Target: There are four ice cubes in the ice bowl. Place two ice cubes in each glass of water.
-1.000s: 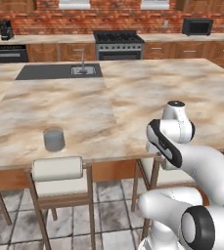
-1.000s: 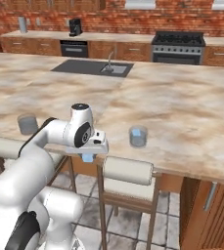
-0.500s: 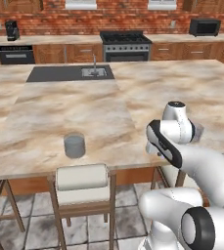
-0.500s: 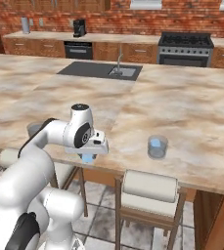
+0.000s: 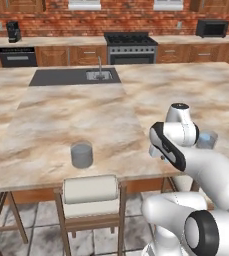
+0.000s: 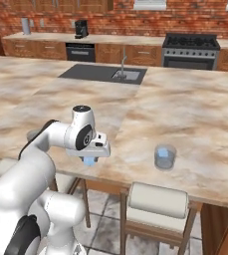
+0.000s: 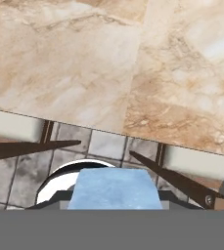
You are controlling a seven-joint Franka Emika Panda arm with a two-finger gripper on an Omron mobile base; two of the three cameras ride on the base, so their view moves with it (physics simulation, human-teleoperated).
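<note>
In the left base view, one glass of water (image 5: 81, 155) stands at lower centre-left on the marble counter (image 5: 76, 120); a second glass (image 5: 207, 140) peeks out at right, half hidden behind the arm.

In the right base view, the gripper (image 6: 90, 160) at centre-left pinches an ice cube (image 6: 89, 161) over the counter's near edge, well apart from the glass at centre-right. The step looks like carrying; next it needs to travel over a glass and release.

In the hand view, the cube fills the bottom centre, fingers cut off by the frame. The ice bowl is nowhere to be made out.
</note>
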